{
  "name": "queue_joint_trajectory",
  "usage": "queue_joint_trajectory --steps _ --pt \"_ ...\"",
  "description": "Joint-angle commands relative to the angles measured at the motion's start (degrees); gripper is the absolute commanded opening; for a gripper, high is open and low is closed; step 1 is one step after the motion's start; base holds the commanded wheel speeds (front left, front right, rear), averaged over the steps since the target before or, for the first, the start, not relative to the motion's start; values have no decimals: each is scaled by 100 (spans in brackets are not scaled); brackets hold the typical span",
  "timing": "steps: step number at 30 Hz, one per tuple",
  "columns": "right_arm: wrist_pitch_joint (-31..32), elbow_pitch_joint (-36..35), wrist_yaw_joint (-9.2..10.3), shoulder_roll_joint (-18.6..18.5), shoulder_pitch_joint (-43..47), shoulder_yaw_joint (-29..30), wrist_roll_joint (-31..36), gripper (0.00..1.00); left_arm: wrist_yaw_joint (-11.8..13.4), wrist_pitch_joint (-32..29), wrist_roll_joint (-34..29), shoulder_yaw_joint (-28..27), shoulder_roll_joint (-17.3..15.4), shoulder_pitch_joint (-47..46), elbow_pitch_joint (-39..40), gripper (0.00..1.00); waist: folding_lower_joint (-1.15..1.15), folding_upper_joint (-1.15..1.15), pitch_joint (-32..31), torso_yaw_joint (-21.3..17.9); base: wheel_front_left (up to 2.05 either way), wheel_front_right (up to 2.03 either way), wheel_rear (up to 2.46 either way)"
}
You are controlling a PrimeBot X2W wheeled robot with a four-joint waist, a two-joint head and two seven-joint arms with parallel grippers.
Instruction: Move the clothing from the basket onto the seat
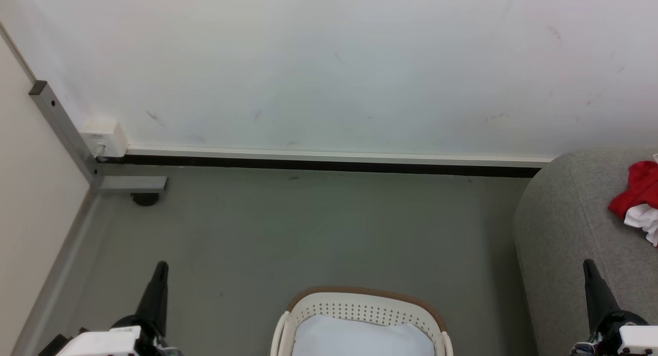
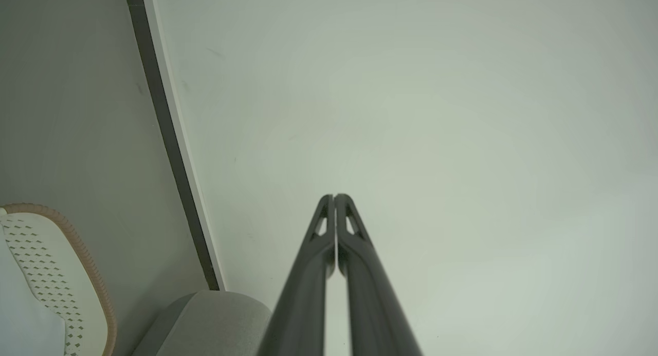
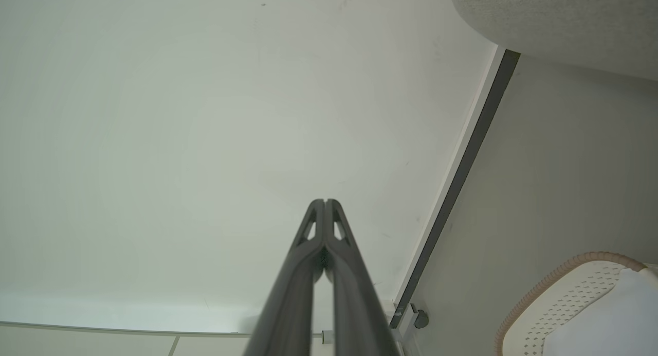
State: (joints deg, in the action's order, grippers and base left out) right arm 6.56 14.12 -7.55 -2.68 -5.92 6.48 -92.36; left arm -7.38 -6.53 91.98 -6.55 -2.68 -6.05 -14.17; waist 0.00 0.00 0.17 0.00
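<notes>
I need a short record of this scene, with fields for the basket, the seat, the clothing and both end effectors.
basket: on the floor, white pad inside, no red fabric in its visible part
seat: grey, right of basket
clothing: red and white, lying on seat
left end effector: shut, empty
right end effector: shut, empty

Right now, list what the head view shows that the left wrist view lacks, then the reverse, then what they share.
Head view's extras: red clothing lying on the seat, the right pincer, a white wall box. Left wrist view's extra: the left pincer close up, tips pressed shut. Shared: basket with white pad, seat corner, floor, wall, dark skirting.
</notes>
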Motion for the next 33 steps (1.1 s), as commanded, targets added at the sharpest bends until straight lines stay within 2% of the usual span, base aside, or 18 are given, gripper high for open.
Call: queue_joint_trajectory --steps 1,33 --pt "16 -25 12 -38 -65 20 -11 0 -22 -24 77 -3 -38 -55 15 0 0 0 0 0 0 0 0" --pt "15 -25 12 -38 -64 19 -11 0 -22 -23 78 -6 -39 -54 14 0 0 0 0 0 0 0 0"
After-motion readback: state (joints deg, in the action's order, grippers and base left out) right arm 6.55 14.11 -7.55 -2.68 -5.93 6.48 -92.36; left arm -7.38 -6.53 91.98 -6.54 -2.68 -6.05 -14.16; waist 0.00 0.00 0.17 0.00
